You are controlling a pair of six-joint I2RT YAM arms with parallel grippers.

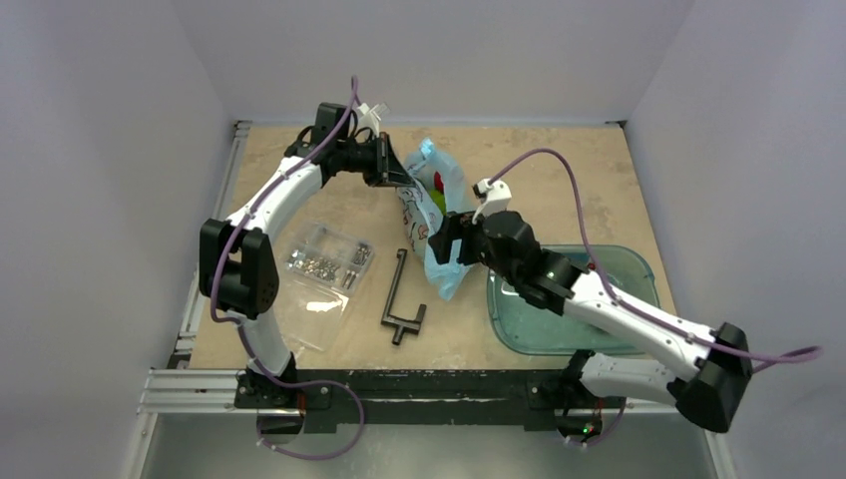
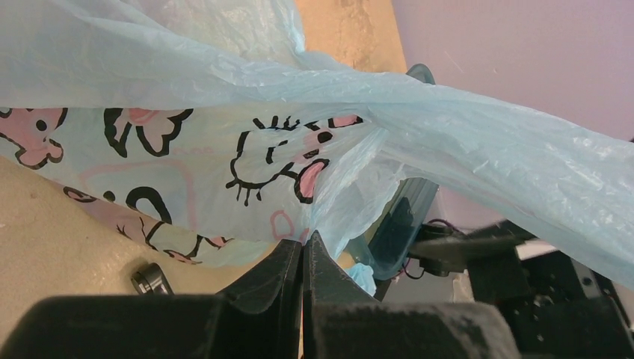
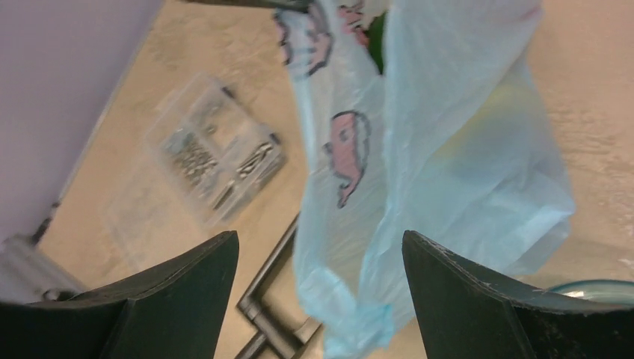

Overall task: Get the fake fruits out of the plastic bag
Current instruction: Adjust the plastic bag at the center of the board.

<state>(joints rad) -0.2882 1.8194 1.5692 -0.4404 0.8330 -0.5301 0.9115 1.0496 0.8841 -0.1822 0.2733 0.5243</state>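
Note:
The light-blue plastic bag [image 1: 439, 225] with pink and black cartoon prints hangs lifted over the middle of the table. My left gripper [image 1: 403, 178] is shut on the bag's upper edge; in the left wrist view the fingers [image 2: 288, 262] meet with the film [image 2: 224, 142] pinched at their tips. My right gripper [image 1: 442, 245] stands open at the bag's lower part, and in the right wrist view the bag's bottom [image 3: 448, 149] hangs between the spread jaws [image 3: 320, 258], untouched. A green fake fruit [image 1: 437, 196] shows through the film [image 3: 377, 34]. A red one shows beside it.
A teal tray [image 1: 619, 261] lies under the right arm. A clear box of metal screws [image 1: 325, 261] lies on the left. A black T-shaped tool [image 1: 402, 299] rests between that box and the plastic bag, and it shows below the right jaws [image 3: 269, 292].

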